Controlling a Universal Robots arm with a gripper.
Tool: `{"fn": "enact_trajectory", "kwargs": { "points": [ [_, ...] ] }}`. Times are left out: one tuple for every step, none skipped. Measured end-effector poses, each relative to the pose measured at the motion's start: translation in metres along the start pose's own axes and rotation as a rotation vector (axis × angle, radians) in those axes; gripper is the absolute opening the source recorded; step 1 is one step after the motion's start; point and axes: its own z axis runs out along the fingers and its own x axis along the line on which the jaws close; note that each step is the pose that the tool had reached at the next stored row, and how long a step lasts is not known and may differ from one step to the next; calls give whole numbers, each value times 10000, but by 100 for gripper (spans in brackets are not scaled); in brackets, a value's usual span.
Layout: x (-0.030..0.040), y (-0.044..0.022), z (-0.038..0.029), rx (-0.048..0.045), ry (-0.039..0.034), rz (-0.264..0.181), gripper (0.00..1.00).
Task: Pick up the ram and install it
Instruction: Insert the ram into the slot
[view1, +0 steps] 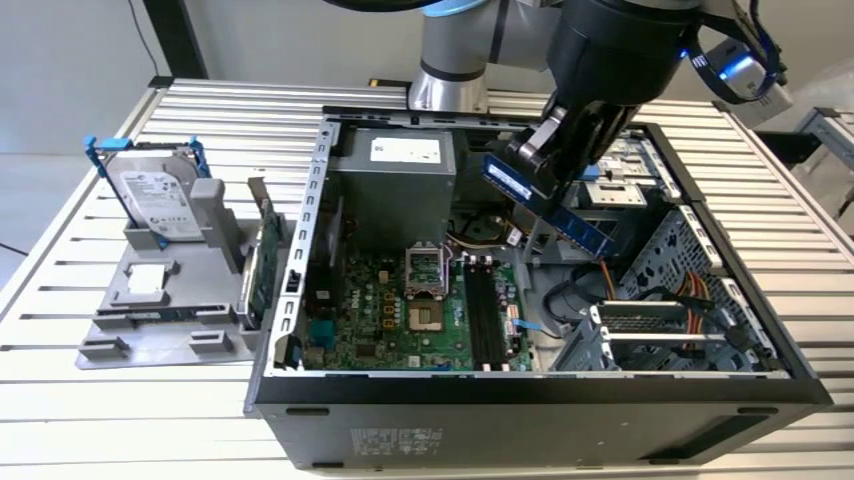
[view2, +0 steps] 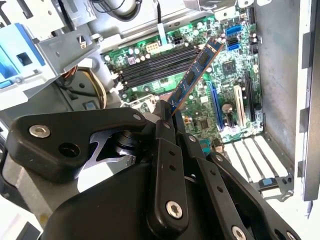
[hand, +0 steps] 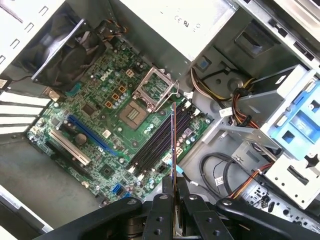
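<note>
The ram (view1: 550, 208) is up in the air over the open computer case (view1: 318, 190), gripped near its middle by the fingers (view2: 165, 131), which are clamped shut on it. In the exterior view the stick slopes down into the case with one end lowest, hanging well above everything inside and touching nothing. Holding it by the middle looks deliberate to me, since most of its length and its long edges are left bare. In the second wrist view it reaches out at a slant over the motherboard (view2: 220, 95), crossing the row of long black memory slots (view2: 155, 62) rather than lying along them. In the first wrist view it shows edge-on as a thin line, its far tip over those slots (hand: 155, 145) but at an angle to them. So I'd say it is above the right spot, not lined up and not seated. The arm (view1: 461, 50) comes in from behind the case and leans over it, the wrist held so the fingers point straight down. A hard drive (view1: 158, 198) stands in a grey holder on the table (view1: 134, 410) at the exterior view's left, well apart from all this
</note>
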Motion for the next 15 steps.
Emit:
{"fn": "enact_trajectory", "kwargs": {
  "points": [
    [0, -1, 0, 1, -4, 94, 0],
    [1, -1, 0, 2, -7, 149, 0],
    [1, -1, 0, 3, -10, 215, 0],
    [1, -1, 0, 4, -13, 275, 0],
    [1, -1, 0, 5, -16, 337, 0],
    [1, -2, 0, 7, -19, 412, 0],
    [1, -2, 0, 8, -21, 472, 0],
    [1, -2, 0, 9, -24, 530, 0],
    [1, -2, 0, 10, -26, 591, 0],
    [1, -2, 0, 12, -29, 649, 0],
    [1, -2, 0, 13, -32, 712, 0],
    [2, -2, 0, 14, -34, 767, 0],
    [2, -2, 0, 15, -36, 822, 0],
    [2, -2, 0, 17, -39, 887, 0],
    [2, -2, 0, 18, -41, 944, 0]
  ]
}}
